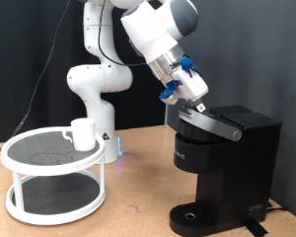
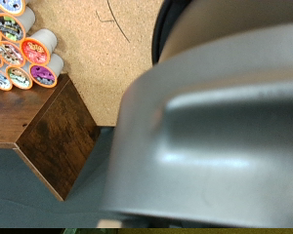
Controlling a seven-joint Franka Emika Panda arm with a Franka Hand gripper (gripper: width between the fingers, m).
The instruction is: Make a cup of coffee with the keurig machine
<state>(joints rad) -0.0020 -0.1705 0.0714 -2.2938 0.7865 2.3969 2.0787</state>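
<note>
One arm leans over the keurig machine [image 1: 222, 158], its gripper [image 1: 192, 99] pressed against the grey lid handle [image 1: 215, 122], seemingly to work the lid. Whether the fingers are spread or closed I cannot tell. In the wrist view the handle fills the right side of the frame, directly beneath them. Well apart, the cup [image 1: 82, 133] waits on a white two-tier stand [image 1: 54, 168], away from the drip tray [image 1: 199, 215].

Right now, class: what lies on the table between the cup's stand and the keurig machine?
In the exterior view, bare wooden table lies between the white stand holding the cup and the keurig machine; the robot's base stands behind that gap.
</note>
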